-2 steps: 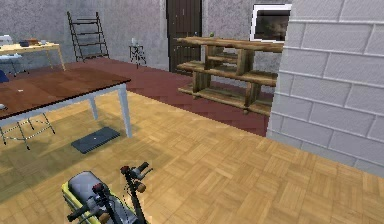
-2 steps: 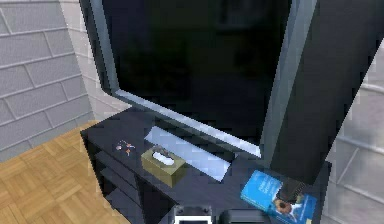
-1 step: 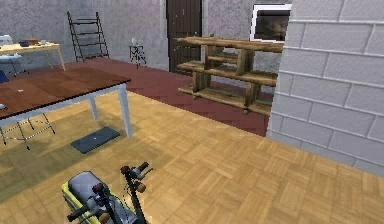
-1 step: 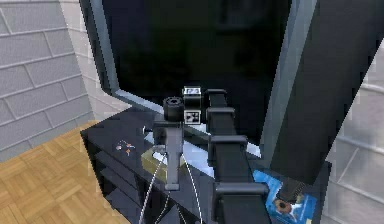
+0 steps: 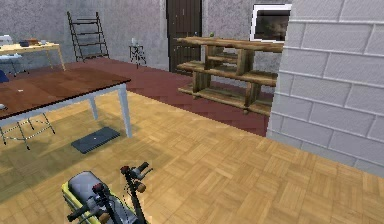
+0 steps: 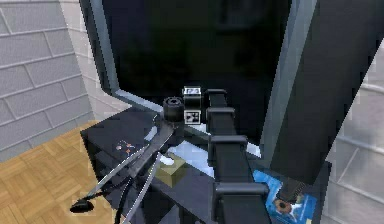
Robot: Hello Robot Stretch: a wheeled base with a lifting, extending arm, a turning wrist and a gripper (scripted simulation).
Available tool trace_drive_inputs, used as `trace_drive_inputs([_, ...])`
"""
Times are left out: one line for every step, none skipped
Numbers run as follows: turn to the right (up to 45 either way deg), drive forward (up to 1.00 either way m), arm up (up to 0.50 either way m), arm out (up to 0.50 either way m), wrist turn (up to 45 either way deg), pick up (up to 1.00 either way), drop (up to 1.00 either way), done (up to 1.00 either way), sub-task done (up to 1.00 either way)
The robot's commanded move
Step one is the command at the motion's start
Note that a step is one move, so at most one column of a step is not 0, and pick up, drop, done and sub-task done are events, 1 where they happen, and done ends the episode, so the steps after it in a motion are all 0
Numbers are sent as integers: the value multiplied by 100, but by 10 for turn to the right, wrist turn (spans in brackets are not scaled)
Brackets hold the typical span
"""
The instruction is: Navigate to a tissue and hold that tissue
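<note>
Nearest you, the dark arm (image 6: pixel 228 165) stood up from the bottom edge, cut off there, in front of the television (image 6: pixel 190 45); the screen itself ran past the top edge. Below the television, the gripper (image 6: pixel 103 210) reached over the dark stand (image 6: pixel 110 135); you could not tell whether its thin fingers (image 6: pixel 82 204) gripped anything or hung loose. A small tan box (image 6: pixel 168 172), shaped like a tissue box, lay on the stand below the television, just beside the arm; a blue thing (image 6: pixel 288 195) past the arm was too small to make out.
</note>
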Motion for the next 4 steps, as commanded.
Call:
trace_drive_inputs([0, 0, 0, 0, 450, 0, 0, 0, 0])
trace_drive_inputs([0, 0, 0, 0, 450, 0, 0, 0, 0])
trace_drive_inputs([0, 0, 0, 0, 330, 0, 0, 0, 0])
trace_drive_inputs([0, 0, -30, 0, 0, 0, 0, 0, 0])
